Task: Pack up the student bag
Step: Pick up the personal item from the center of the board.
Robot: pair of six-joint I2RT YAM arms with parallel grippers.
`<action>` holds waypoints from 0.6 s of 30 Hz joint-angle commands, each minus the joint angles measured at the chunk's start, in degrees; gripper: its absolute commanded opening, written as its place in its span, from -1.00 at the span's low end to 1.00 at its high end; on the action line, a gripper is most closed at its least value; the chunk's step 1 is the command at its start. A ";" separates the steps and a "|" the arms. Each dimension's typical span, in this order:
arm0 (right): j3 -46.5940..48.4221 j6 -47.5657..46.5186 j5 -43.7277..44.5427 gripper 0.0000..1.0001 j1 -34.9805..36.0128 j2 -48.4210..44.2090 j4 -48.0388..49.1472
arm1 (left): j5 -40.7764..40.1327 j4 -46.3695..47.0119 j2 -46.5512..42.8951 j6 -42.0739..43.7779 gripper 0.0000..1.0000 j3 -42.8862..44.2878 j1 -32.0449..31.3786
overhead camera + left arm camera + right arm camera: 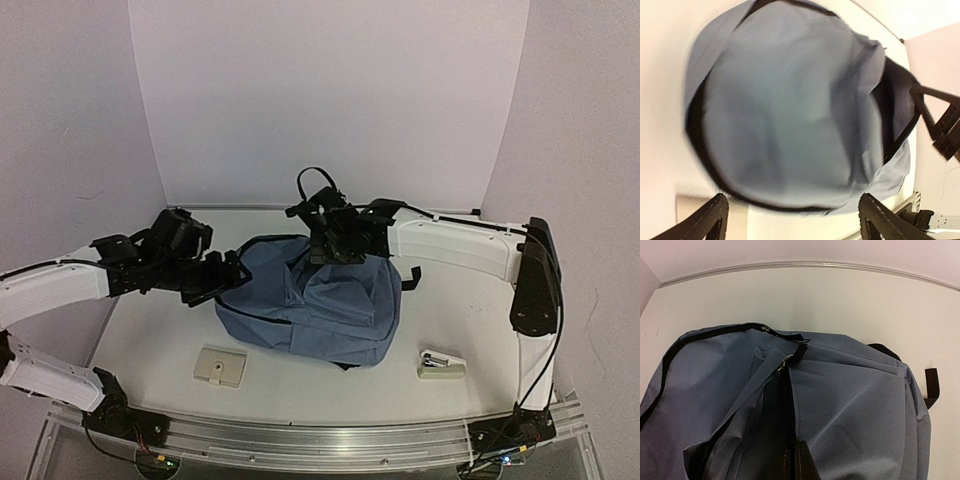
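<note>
Currently, judging from the layout, the step in hand is opening the bag for loading, and nothing appears to have been packed. At the left, the left fingers (225, 278) are spread wide and hold nothing; they sit just beside the left edge of the soft slate-blue fabric student bag with black straps and zip trim (310, 310). The left wrist view is blurred, but it shows the bag filling the space ahead of the spread fingers. Nearer the arm bases, a flat beige rectangular case (222, 367) lies on the counter, apart from the bag. The student bag lies slumped at the centre of the counter. Its black zip line runs along the top, and a dark gap in the fabric suggests the mouth is partly open. The right fingers (792, 460) are closed together on the bag's upper fabric at the zip line, pinching it from above. To the right of the bag, a small white-and-silver object (441, 364), possibly a stapler, rests near the front edge. The next move probably calls for the right fingers to keep the pinched edge lifted so the mouth stays wide. The left fingers would then be free either to hold the opposite lip or to collect the beige case. The soft fabric is likely to sag once released. The white counter (150, 340) is matte and flat, with an aluminium rail (330, 435) along its near edge. Plain white walls (330, 100) enclose it at the back and on both sides.
</note>
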 commanded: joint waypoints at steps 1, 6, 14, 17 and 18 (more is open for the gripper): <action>-0.59 -1.61 1.84 -1.00 -1.32 -4.47 3.31 | -0.23 -11.86 -7.26 -7.30 0.87 -6.97 0.06; -1.13 -2.21 1.10 -1.00 -1.71 -4.48 4.36 | 2.85 -15.96 -3.38 -11.14 0.87 -10.55 0.03; -2.26 -2.48 0.08 -1.00 -1.90 -5.13 5.43 | 1.94 -7.73 1.44 -15.57 0.94 -16.96 0.00; -2.82 -2.70 0.06 -1.00 -1.88 -5.55 5.65 | 3.44 -0.43 2.02 -14.33 0.94 -20.10 0.00; -2.88 -2.75 0.07 -1.00 -1.89 -5.61 5.69 | 3.90 1.03 2.27 -14.47 0.94 -20.75 0.00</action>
